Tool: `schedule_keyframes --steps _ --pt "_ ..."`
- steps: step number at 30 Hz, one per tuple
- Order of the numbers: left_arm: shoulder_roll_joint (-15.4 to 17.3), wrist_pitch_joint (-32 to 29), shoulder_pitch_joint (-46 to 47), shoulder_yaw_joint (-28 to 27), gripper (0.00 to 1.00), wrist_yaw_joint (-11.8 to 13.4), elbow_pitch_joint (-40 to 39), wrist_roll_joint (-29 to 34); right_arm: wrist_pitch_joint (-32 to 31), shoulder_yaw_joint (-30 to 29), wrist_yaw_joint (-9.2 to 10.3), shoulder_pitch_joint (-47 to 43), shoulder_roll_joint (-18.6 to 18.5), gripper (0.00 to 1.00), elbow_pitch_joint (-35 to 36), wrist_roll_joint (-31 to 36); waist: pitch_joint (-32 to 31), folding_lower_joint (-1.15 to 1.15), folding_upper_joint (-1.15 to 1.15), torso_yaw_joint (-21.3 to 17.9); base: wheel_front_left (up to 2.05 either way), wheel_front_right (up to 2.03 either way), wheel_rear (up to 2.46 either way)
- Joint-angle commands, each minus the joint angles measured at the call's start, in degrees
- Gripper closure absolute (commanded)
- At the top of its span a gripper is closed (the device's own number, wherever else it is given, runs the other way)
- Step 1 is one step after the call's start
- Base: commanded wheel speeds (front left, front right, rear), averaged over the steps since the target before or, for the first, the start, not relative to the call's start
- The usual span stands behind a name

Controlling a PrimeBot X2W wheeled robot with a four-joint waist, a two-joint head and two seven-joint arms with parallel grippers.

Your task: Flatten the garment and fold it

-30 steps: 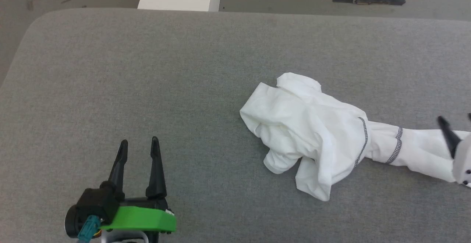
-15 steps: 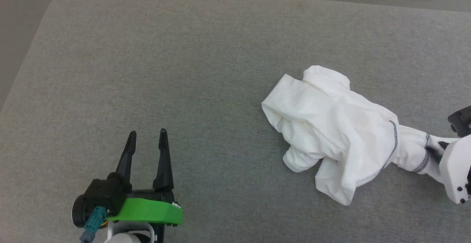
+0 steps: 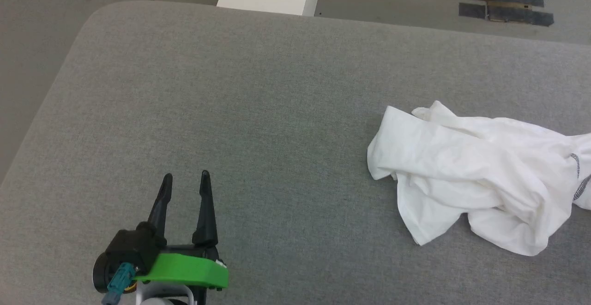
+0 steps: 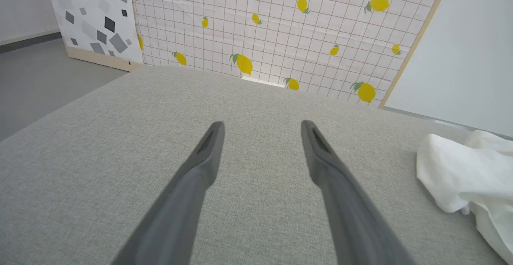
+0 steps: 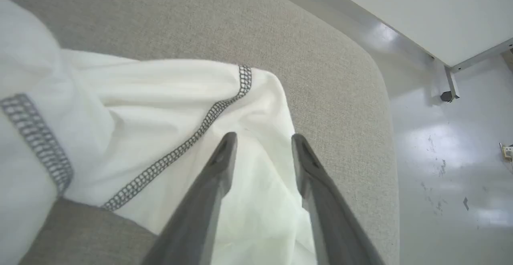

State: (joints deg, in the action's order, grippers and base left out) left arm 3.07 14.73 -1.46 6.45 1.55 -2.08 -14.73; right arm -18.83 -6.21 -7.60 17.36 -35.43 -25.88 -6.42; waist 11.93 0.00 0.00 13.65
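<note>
Crumpled garment [image 3: 461, 166] well right of my left hand [image 3: 185, 174], at my right hand.
Head view: left hand released over the desk [image 3: 231, 88], garment's long axis sideways. Left wrist view: garment off right. Right wrist view: right hand [image 5: 263, 135] straddles the cloth; grasping, I cannot tell.

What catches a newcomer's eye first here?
A crumpled white soft-fabric T-shirt with zigzag-stitched seams lies at the right of the grey upholstered table. The left gripper, dark fingers on a bright green mount, sits open at the near left. The right gripper points at the shirt's edge.
</note>
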Motion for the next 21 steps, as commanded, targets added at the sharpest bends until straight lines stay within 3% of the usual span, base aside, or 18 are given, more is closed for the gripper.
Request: schedule_keyframes --steps 1,9,16,21 --pt "-0.19 0.27 -0.61 -0.03 0.0 -0.34 0.18 0.0 1.13 0.12 0.11 -0.52 1.33 0.0 0.14 0.29 -0.82 0.0 0.0 -0.08 0.0 0.0 0.0" --pt "-0.19 0.27 -1.18 -1.0 0.0 -0.4 -0.36 0.04 2.06 7.01 0.11 3.78 4.8 0.0 11.27 -5.35 -2.12 0.0 0.0 -0.8 0.0 0.0 0.0" --pt "-0.19 0.27 -0.49 0.48 0.0 0.07 -1.02 -1.41 -6.53 18.96 0.11 6.14 3.95 0.0 24.11 -13.6 0.3 0.0 0.0 1.15 0.0 0.0 0.0" --pt "-0.19 0.27 1.18 2.6 0.0 0.65 -0.79 -2.77 -12.94 28.35 0.11 9.22 0.93 0.0 26.22 -17.8 2.82 0.0 0.0 4.06 0.0 0.0 0.0"
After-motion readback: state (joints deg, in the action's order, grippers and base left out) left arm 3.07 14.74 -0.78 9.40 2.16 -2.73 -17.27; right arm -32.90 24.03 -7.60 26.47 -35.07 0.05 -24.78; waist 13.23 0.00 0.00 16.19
